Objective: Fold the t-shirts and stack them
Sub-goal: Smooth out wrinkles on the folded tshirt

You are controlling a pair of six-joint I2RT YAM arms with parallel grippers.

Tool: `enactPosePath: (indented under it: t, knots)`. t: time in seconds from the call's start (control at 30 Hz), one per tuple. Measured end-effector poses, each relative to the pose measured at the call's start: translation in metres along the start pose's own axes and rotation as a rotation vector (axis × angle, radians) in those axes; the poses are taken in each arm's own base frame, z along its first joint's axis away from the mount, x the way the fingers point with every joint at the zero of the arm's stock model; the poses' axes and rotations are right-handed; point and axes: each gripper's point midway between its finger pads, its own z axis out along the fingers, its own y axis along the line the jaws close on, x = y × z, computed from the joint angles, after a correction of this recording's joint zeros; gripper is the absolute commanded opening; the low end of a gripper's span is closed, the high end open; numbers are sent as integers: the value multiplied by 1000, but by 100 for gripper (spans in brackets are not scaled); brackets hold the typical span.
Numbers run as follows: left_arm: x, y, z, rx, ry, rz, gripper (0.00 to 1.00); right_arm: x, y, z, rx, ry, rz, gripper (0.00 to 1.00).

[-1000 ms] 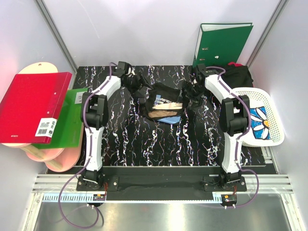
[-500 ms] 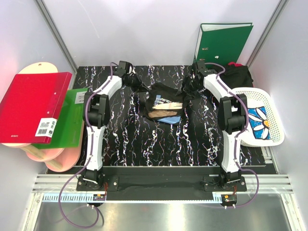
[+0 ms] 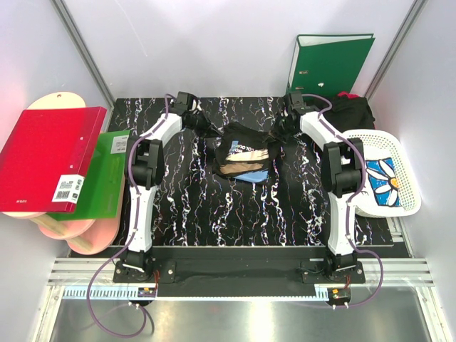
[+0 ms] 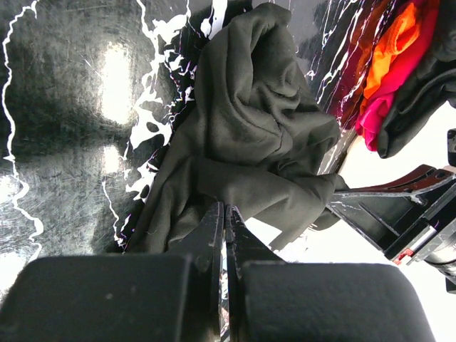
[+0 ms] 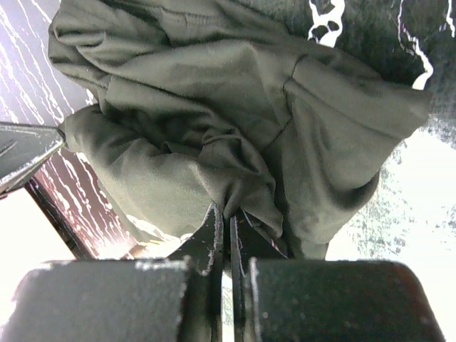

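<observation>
A black t-shirt point(image 3: 242, 152) with a white, tan and blue print lies bunched at the back middle of the marbled table point(image 3: 214, 206). My left gripper point(image 3: 207, 130) is shut on the cloth at its left edge. My right gripper point(image 3: 279, 132) is shut on its right edge. In the left wrist view the closed jaws of the left gripper point(image 4: 225, 208) pinch a fold of the dark t-shirt point(image 4: 249, 121). In the right wrist view the right gripper point(image 5: 229, 215) pinches a gathered fold of the t-shirt point(image 5: 214, 107). More t-shirts point(image 3: 354, 110), dark with an orange-red one point(image 4: 396, 43), are heaped at the back right.
A green ring binder point(image 3: 330, 64) stands against the back wall. A white lattice basket point(image 3: 377, 137) holding a blue flowered cloth sits at the right edge. A red binder point(image 3: 50, 157), a green folder point(image 3: 104, 178) and pink boards point(image 3: 85, 235) lie at the left.
Both grippers have closed on the shirt's two sides and shifted slightly toward the back. The shirt still lies bunched between them.
</observation>
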Motion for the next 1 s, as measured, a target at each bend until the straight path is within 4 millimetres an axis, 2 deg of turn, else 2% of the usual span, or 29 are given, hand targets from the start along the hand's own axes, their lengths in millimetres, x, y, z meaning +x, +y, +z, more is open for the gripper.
enactPosePath:
  t: [0.13,0.23,0.47,0.57,0.67,0.83,1.0]
  knots:
    - [0,-2,-1,3,-3,0,0,5,1,-6,-10,1,-2,0]
    - [-3,-11,-7,18,-17,1,0,8,5,-19,-24,-12,-9,0]
    - [-13,-62,-39,110,-107,66,0,1,25,-50,-86,-83,-42,0]
    - [-17,-85,-49,167,-146,90,0,-3,28,-53,-96,-100,-49,0]
    - [-19,-97,-49,201,-162,93,0,-6,27,-52,-89,-116,-51,0]
    - [-17,-103,-45,223,-155,78,0,-6,15,-47,-43,-133,-41,0]
    - [-17,-97,-25,234,-127,53,0,-9,5,-44,3,-155,-26,0]
